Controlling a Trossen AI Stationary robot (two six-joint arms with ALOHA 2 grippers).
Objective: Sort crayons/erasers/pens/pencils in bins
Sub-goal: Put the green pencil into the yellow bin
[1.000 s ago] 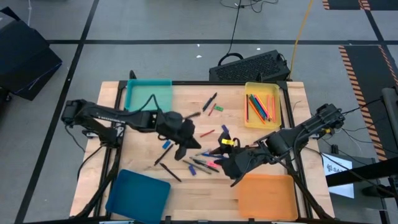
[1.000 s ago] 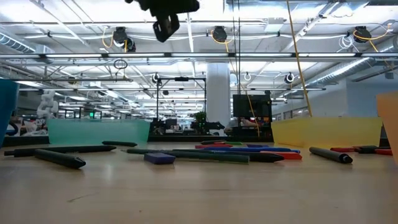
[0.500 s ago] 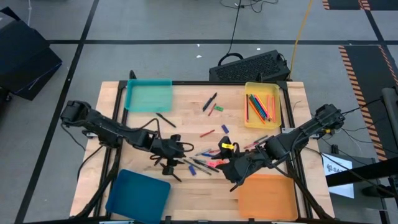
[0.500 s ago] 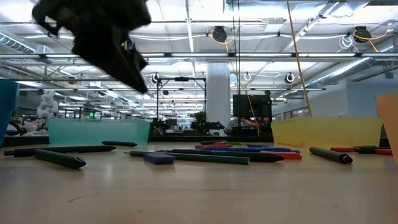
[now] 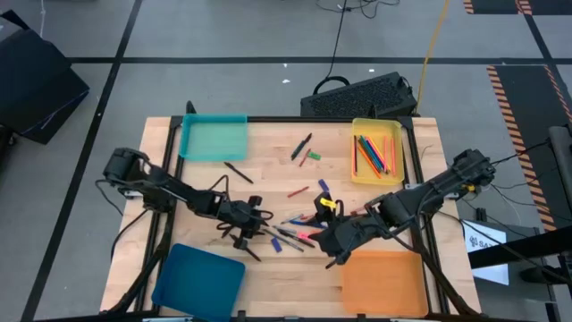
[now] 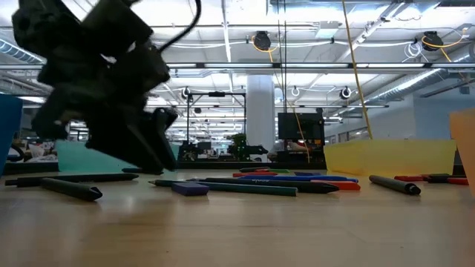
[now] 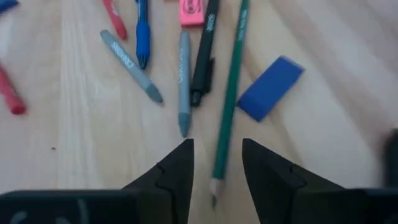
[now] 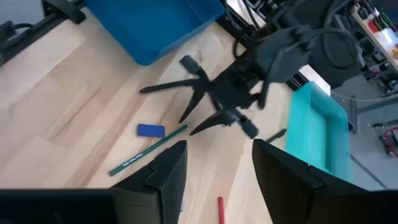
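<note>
Pens, crayons, erasers and a few pencils lie loose on the wooden table's middle (image 5: pixel 299 228). My left gripper (image 7: pixel 217 150) is open and low over the table. Its fingers stand on either side of a green pencil's pointed end (image 7: pixel 217 177) without touching it. The green pencil (image 7: pixel 231 87) lies flat, next to a blue eraser (image 7: pixel 270 96), a black pen (image 7: pixel 204 56) and grey crayons (image 7: pixel 184 81). My right gripper (image 8: pixel 217 163) is open and holds nothing; it hovers by the orange bin's far left corner (image 5: pixel 349 258).
The teal bin (image 5: pixel 213 139) stands far left, and the yellow bin (image 5: pixel 377 122), with several pencils in it, far right. The dark blue bin (image 5: pixel 197 277) is near left, the orange bin (image 5: pixel 384 282) near right. More sticks lie at the far middle (image 5: pixel 304 150).
My left gripper has come from high above the table's middle down to just over the tabletop, moving toward the near and left edges, and now straddles the green pencil's tip. The loose things have stayed where they were.
</note>
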